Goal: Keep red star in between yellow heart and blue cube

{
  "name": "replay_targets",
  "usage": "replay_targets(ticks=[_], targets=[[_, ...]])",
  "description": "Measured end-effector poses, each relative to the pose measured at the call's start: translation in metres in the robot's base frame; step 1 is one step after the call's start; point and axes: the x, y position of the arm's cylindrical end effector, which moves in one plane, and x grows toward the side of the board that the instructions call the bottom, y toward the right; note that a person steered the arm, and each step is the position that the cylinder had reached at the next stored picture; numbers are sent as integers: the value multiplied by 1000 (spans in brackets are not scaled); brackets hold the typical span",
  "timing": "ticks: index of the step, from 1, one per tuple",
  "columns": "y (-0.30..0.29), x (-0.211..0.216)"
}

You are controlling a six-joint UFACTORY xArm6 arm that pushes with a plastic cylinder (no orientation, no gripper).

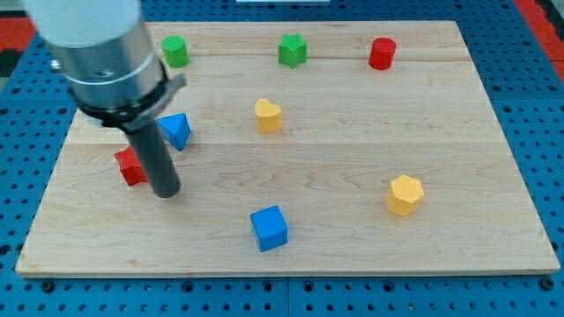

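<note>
My tip [166, 191] rests just right of the red star [130, 166], poorly placed to push it rightward. The yellow heart [268, 115] and blue cube [269, 228] wait apart; my rod tool shows.

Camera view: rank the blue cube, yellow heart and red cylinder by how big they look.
1. Blue cube, clearly largest, though it sits nearest the view's bottom.
2. Yellow heart and red cylinder look alike; I can't rank them.

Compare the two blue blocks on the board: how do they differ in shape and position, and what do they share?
The blue cube is square-faced; the blue triangular block tapers to a wedge. The cube stands alone near the view's bottom; the triangular block sits at the view's left, close beside my tip's rod. Both are blue and rest on the wooden board.
</note>
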Motion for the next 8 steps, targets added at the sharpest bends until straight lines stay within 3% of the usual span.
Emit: replay_targets(ticks=[1,2,3,4,5,8], targets=[[-76,26],[-116,-4],[-52,-31],[33,-24],[62,-30],[-8,-32]])
